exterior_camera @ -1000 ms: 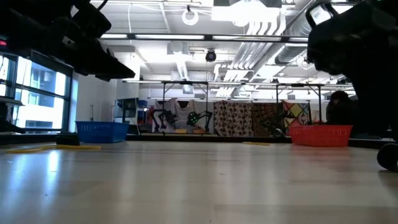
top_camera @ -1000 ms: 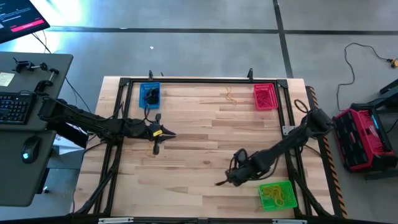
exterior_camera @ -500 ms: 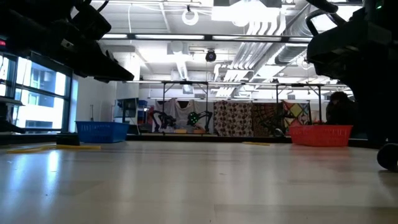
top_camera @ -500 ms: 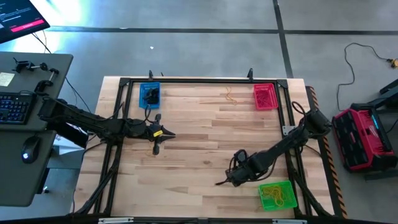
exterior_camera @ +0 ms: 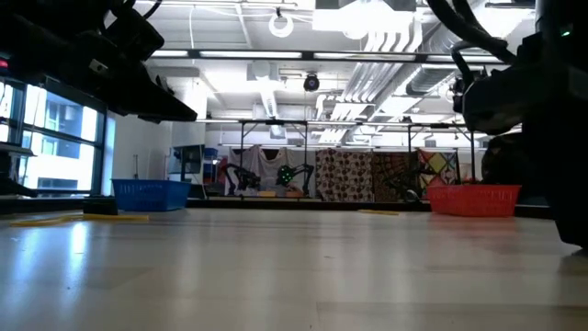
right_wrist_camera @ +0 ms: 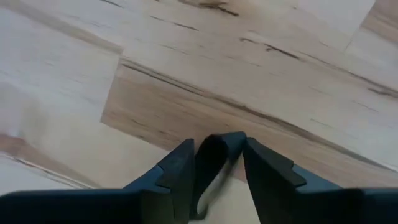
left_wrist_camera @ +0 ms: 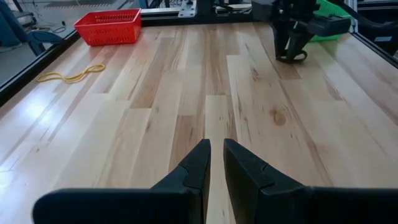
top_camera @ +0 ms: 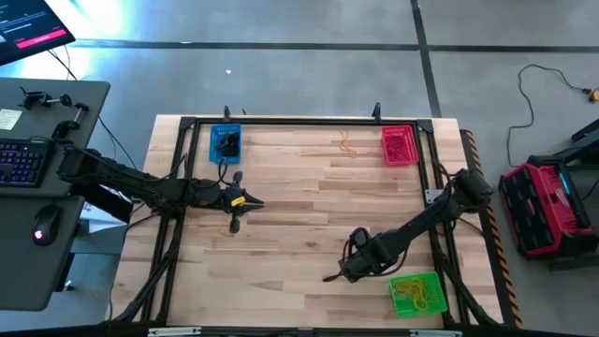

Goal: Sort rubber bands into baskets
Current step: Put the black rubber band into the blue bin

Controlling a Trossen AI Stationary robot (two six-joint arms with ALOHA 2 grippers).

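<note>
My right gripper (top_camera: 331, 276) is low over the table's near middle, just left of the green basket (top_camera: 416, 293), which holds yellow bands. It is closing on a black rubber band (right_wrist_camera: 211, 160). My left gripper (top_camera: 251, 201) (left_wrist_camera: 216, 155) waits shut and empty over the table's left middle. The blue basket (top_camera: 226, 143) at the far left holds black bands. The red basket (top_camera: 399, 145) stands at the far right. Loose yellow-orange bands (top_camera: 346, 143) (left_wrist_camera: 71, 74) lie flat on the table left of the red basket. My right gripper has a piece of the black rubber band (right_wrist_camera: 214, 149) between its two fingers. The fingers point almost straight down. The band's loop shows dark in the gap between the fingers (right_wrist_camera: 180, 168). I cannot tell whether it touches the table.
A black frame (top_camera: 299, 121) runs round the table top. A desk with a keyboard (top_camera: 23, 159) stands left of the table, and a red and black case (top_camera: 547, 206) sits on the floor to the right. Bare wood (top_camera: 299, 206) lies between the arms.
My right arm has shifted a little toward the table's near edge, now closing on the black band. My left arm has kept still.
</note>
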